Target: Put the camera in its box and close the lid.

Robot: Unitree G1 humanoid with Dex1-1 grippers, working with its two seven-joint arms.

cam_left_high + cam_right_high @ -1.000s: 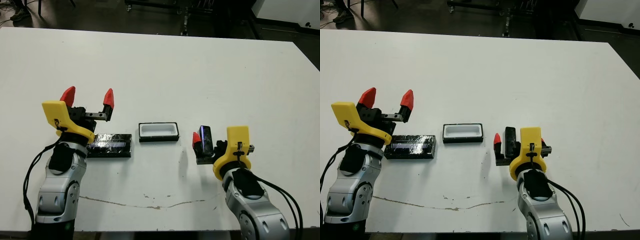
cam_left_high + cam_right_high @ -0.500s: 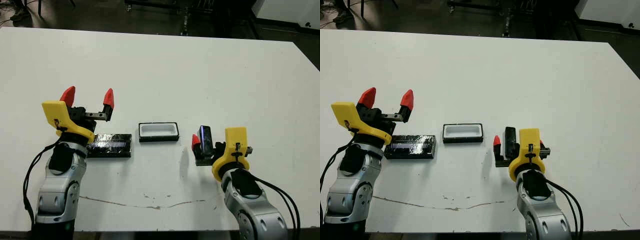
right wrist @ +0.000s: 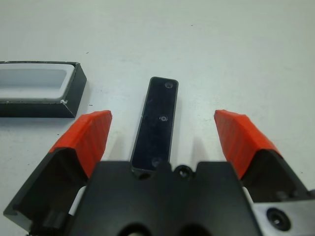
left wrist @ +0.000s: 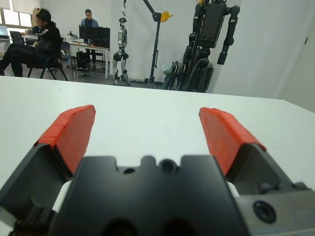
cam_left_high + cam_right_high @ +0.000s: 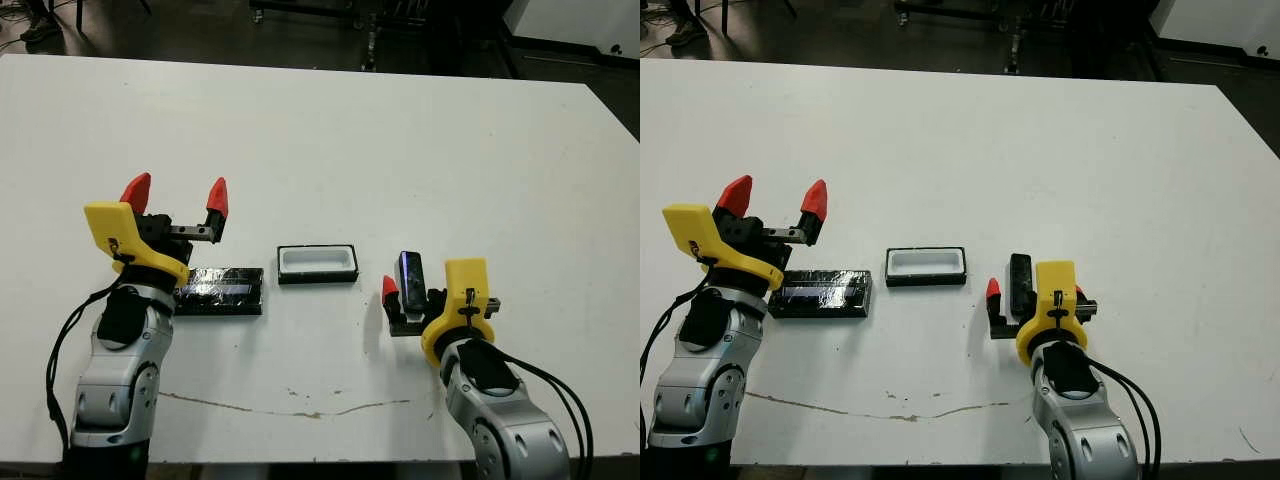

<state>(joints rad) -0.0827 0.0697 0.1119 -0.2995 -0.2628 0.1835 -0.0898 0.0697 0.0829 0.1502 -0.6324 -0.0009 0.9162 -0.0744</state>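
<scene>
White table (image 5: pixel 420 140), box (image 5: pixel 318 264) (unfilled)

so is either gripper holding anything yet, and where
Nothing is held. The right gripper is open, straddling the slim black bar-shaped camera without touching it; the left gripper is open and empty.

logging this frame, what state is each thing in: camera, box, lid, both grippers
camera: lying flat on the table, between the right gripper's open fingers, not gripped
box: open, empty, white lining showing
lid: off the box, flat on the table beside it
left gripper: open, holding nothing, above the lid's left end
right gripper: open, straddling the camera
</scene>
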